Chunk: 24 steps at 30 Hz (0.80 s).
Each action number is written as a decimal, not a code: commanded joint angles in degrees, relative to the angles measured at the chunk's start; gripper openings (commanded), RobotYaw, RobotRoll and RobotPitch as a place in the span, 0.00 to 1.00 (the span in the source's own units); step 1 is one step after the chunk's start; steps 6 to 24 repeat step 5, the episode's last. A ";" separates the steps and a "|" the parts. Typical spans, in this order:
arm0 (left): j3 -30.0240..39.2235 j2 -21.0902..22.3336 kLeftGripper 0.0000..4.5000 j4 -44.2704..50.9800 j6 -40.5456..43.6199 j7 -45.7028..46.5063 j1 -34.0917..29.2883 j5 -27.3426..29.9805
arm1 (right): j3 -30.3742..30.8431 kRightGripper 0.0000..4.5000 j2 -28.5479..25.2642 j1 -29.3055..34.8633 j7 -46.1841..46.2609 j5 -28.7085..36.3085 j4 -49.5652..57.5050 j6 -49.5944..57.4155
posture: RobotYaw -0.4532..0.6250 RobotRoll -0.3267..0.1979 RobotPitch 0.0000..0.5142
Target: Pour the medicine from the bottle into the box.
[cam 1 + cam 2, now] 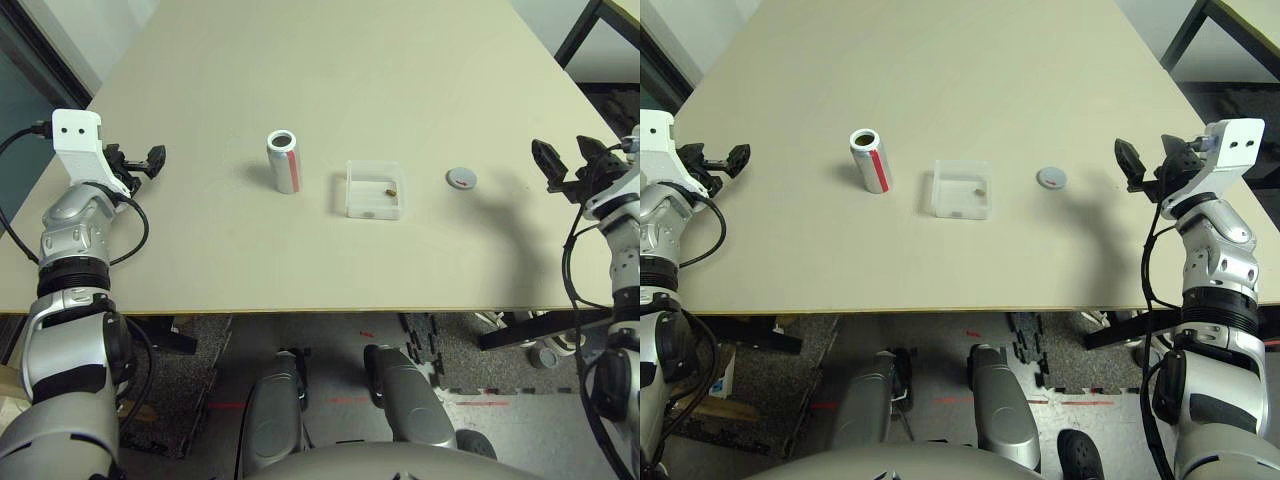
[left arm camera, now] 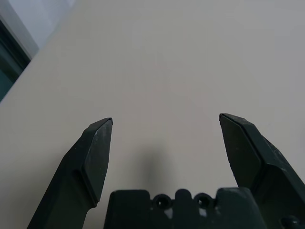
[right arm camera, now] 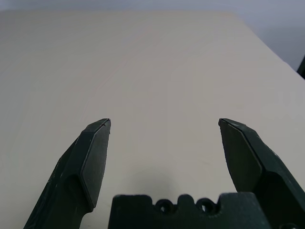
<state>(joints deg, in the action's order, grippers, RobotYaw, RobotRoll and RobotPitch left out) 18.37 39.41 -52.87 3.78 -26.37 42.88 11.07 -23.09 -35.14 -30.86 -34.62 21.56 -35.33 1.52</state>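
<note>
Our left end effector is spread wide and holds nothing, out by the left edge of the bench; our right end effector is spread and unladen too, over toward the right edge. The pill bottle stands upright and uncapped, its long axis vertical, left of the bench's middle; it lies inward from our left end effector, well apart from it, and that arm is the nearer one. The clear plastic tray sits on the bottle's side toward the right edge, a little apart from it; the brownish pill lies inside the tray, and the grey cap lies beyond, nearer the right edge.

We judge the pour likely complete, though we cannot tell whether the bottle holds more; if it does, we would reach inward with the left arm, grip the wall squarely and tip toward the tray; an off-centre touch could topple it.
</note>
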 commanded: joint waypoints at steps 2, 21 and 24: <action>-0.77 0.83 1.00 -1.77 -1.11 -0.27 0.84 -0.85 | 0.01 1.00 0.22 0.25 -0.01 -0.36 -1.02 -1.08 | 0.25 0.62 0.39; -1.07 0.63 1.00 -2.17 -1.47 -0.21 1.18 -0.91 | 0.01 1.00 0.49 0.26 0.13 -0.28 -0.68 -1.03 | 0.24 0.62 0.38; -1.07 0.63 1.00 -2.17 -1.47 -0.21 1.18 -0.91 | 0.01 1.00 0.49 0.26 0.13 -0.28 -0.68 -1.03 | 0.24 0.62 0.38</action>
